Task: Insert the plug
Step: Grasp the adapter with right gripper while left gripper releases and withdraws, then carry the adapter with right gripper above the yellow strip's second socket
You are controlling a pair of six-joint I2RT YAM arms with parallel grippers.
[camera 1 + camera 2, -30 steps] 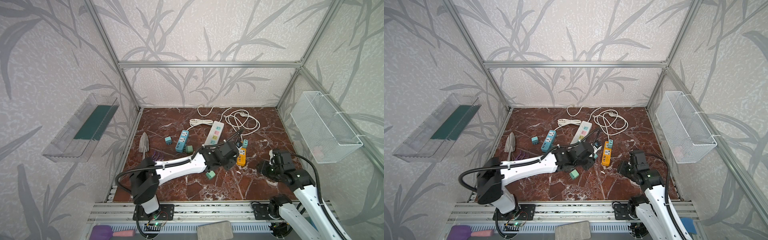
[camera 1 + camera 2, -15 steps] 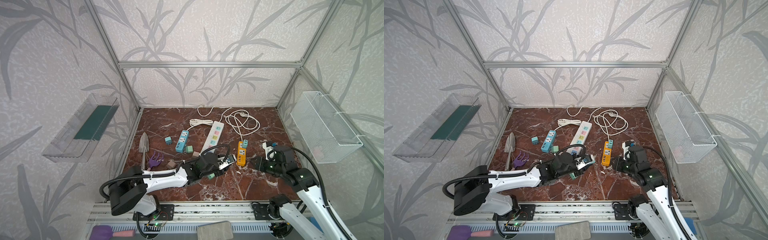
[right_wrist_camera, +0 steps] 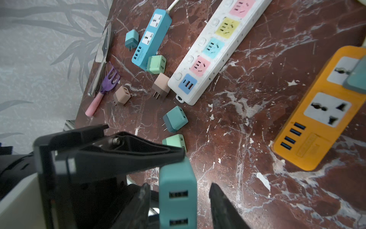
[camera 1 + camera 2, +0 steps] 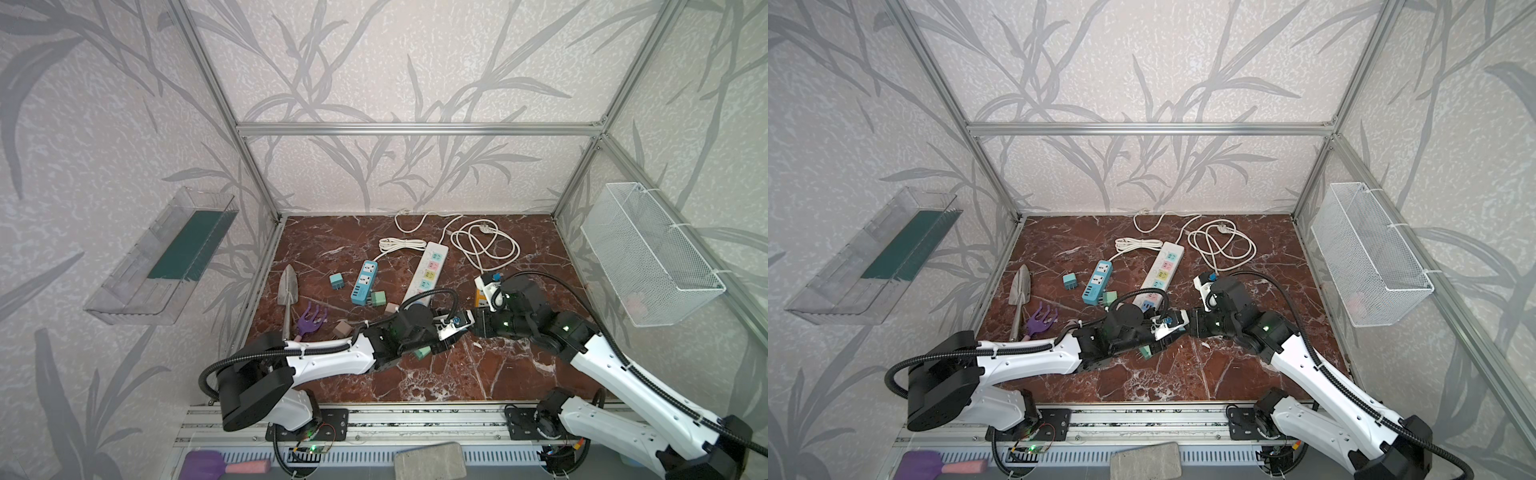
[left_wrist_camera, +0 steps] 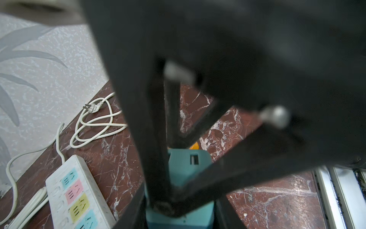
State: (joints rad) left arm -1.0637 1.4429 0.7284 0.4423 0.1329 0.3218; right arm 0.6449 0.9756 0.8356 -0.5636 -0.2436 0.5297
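A handover is judged to be in hand; near the floor's centre the teal plug (image 3: 178, 190) is pinched in the clenched left gripper (image 4: 457, 325); it is straddled by the right gripper (image 3: 179, 185), whose jaws stand apart with gaps either side. Closing on the plug is called for next, then release by the left. The orange power strip (image 3: 316, 126) lies near, at 12 o'clock of them. The red marble surface (image 4: 519, 374) is strewn with loose adapters (image 3: 175, 119); a clear shelf (image 4: 162, 257) is hung at 9 o'clock, a wire basket (image 4: 648, 253) at 3 o'clock.
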